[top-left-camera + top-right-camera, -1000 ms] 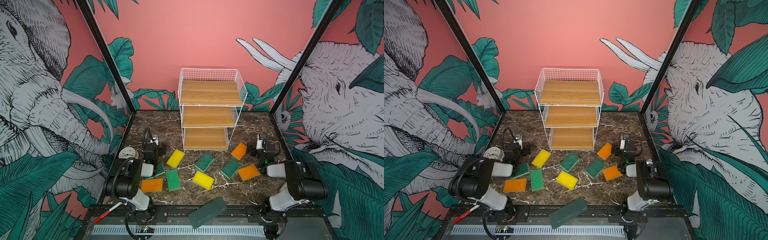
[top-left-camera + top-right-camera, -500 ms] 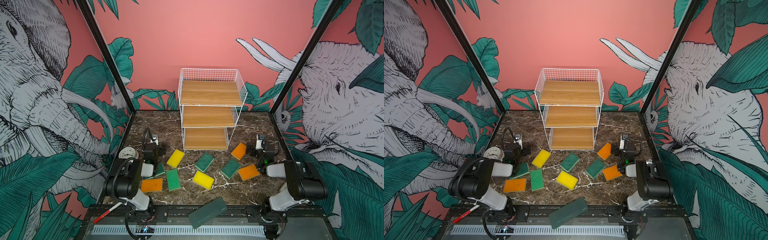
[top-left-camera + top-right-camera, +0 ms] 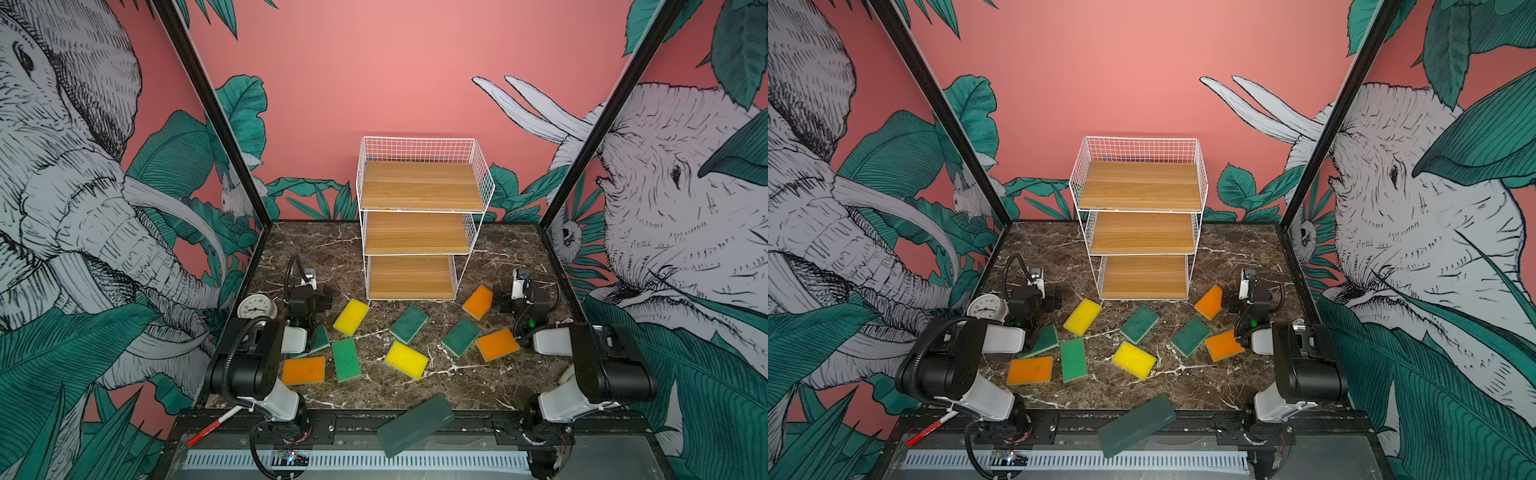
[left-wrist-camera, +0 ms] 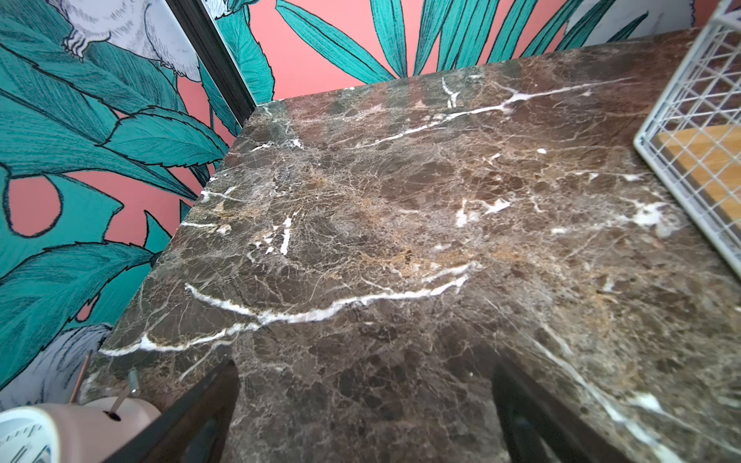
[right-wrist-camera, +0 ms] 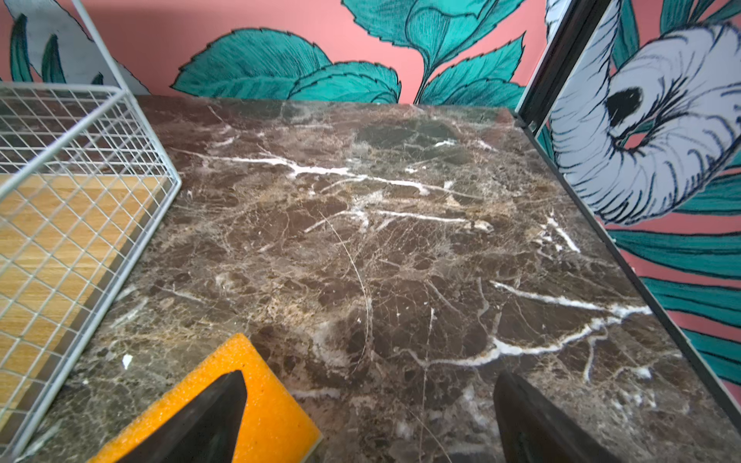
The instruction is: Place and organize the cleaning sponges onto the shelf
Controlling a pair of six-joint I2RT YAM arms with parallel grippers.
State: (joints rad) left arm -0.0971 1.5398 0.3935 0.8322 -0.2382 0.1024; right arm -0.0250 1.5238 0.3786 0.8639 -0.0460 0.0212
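Top views unchanged from earlier; sponges (image 3: 351, 316) unmoved; both jaws spread wide, empty.

Build of left arm (image 3: 245, 365) and right arm (image 3: 611, 365): bulky black cylindrical joint housings joined by glossy white moulded link shells. A black corrugated cable (image 3: 237, 345) loops over the left shoulder housing and thinner black cables arc behind both wrist blocks; each block shows a green indicator light (image 3: 297, 321) and a small white camera module (image 3: 309, 275) on top. Ends, left gripper (image 4: 363, 366) and right gripper (image 5: 369, 375): paired dark, matte, wedge-shaped fingers (image 5: 200, 421) tapering to blunt tips.
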